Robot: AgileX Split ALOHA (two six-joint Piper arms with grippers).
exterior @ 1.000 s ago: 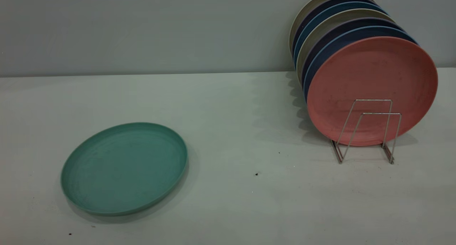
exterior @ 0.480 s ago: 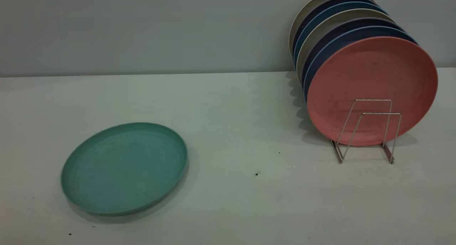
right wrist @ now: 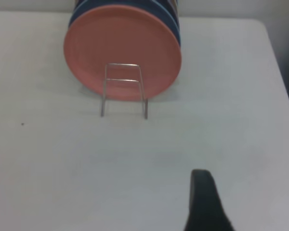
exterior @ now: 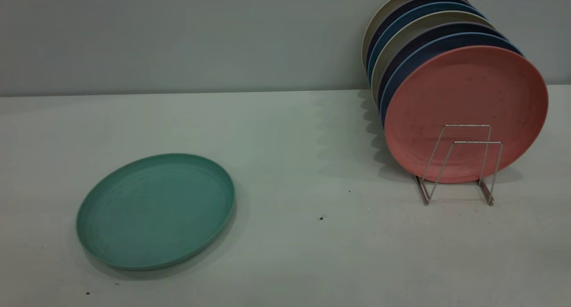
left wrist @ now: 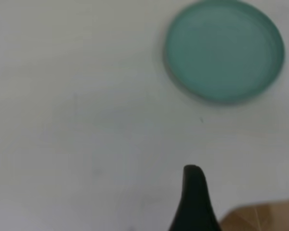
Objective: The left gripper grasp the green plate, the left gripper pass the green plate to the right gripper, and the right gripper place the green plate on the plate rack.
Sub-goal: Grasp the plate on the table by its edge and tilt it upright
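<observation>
Teal-green is the colour to watch: the round matte green plate (exterior: 155, 211) with its low raised rim lies flat on the pale grey table (exterior: 285, 253), out on the left side and well apart from everything else. Nothing touches it. The left gripper (left wrist: 195, 202) only shows as one dark fingertip in its own wrist view, hanging above bare table with the plate farther off, so honestly can't tell if it's open or closed.

My guess at the trouble here: a plate lying flat gives a finger almost nothing to get under, so the rim could just skid away on that smooth top, or get pinched too shallow and droop during the hand-over.

Moving right, the thin silver wire plate rack (exterior: 427, 197) is already packed with upright plates, blue and beige ones behind a salmon-pink plate (exterior: 466, 106) at the front. Only the two front loops look free, just ahead of the pink one. Coming in at a bad angle could knock that row, or the plate could miss the loops and flop over.

The right gripper (right wrist: 207, 204) likewise shows one dark fingertip, hovering over the table near the rack; it's partly open.
</observation>
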